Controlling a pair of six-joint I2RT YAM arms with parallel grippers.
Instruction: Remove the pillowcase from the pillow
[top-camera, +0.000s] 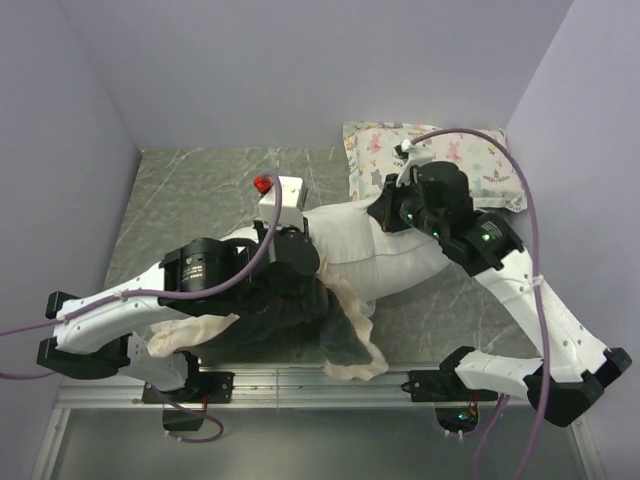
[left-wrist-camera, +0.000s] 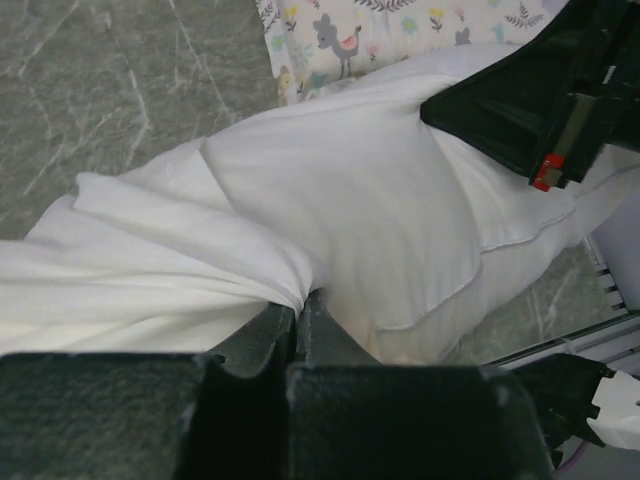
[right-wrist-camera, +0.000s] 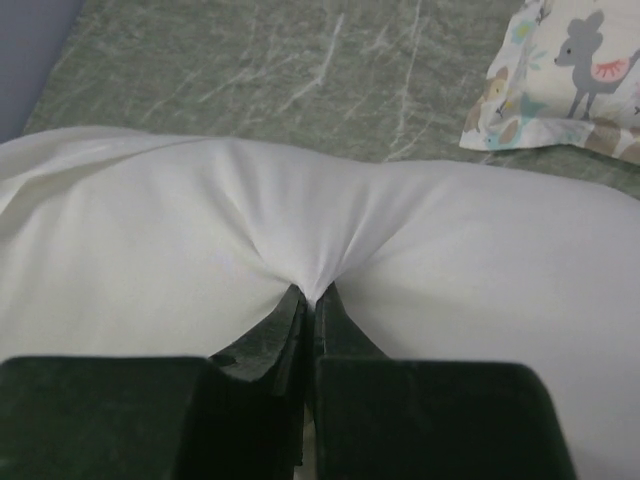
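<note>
Both grippers are closed on cloth: the right gripper (right-wrist-camera: 312, 296) pinches a tuck of the pillow (right-wrist-camera: 470, 250), and the left gripper (left-wrist-camera: 300, 305) pinches a white fold, apparently of the pillow (top-camera: 335, 340). The pillow lies just beside the animal-print cushion (top-camera: 440, 160); the pillowcase bunches farther from it. Soft, light and slack, the case is probably best gripped at its ruffled edge.

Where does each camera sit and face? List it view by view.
Top external: above and behind the bases, looking down on grey marbled table, both arms, plain white stuffed pillow.
Left wrist: behind the shut left gripper, facing across the pillow toward the right arm.
Right wrist: behind the right gripper, which pinches the pillow.
Shared: all three show the small pastel animal-print pillow.
</note>
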